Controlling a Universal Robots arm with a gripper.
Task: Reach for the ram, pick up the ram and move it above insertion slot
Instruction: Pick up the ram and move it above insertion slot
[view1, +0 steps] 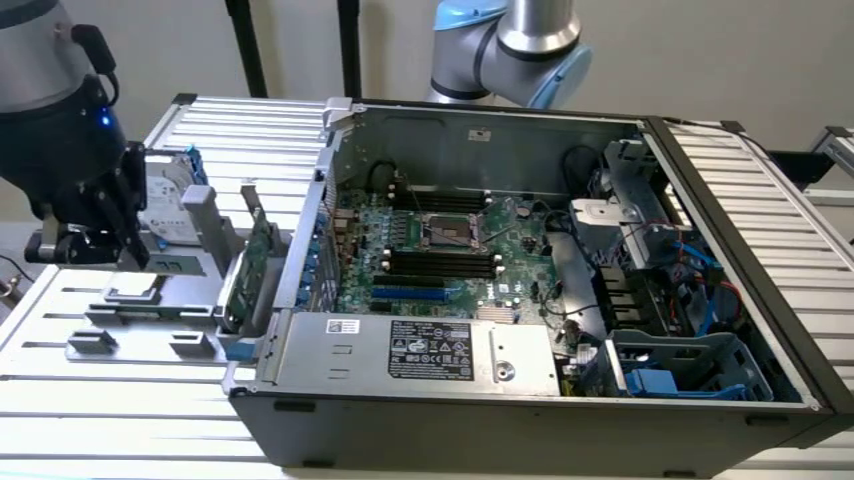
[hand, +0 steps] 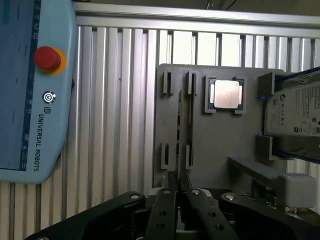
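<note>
1. Fingers (hand: 167, 192) of the gripper (hand: 178, 187) stand nearly together, pinching the end of the ram (hand: 183, 125).
2. Ram is held on edge in the air above the grey holder plate (hand: 220, 145).
3. Processor chip (hand: 226, 94) lies on the plate; hard drive (hand: 295, 112) at the plate's edge.
4. Open computer case (view1: 534, 270) sits alongside the plate on the ribbed table (view1: 80, 400).

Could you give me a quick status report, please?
Hand shut on ram. Ram edge-on over gray tray. Nothing seen blocking.
</note>
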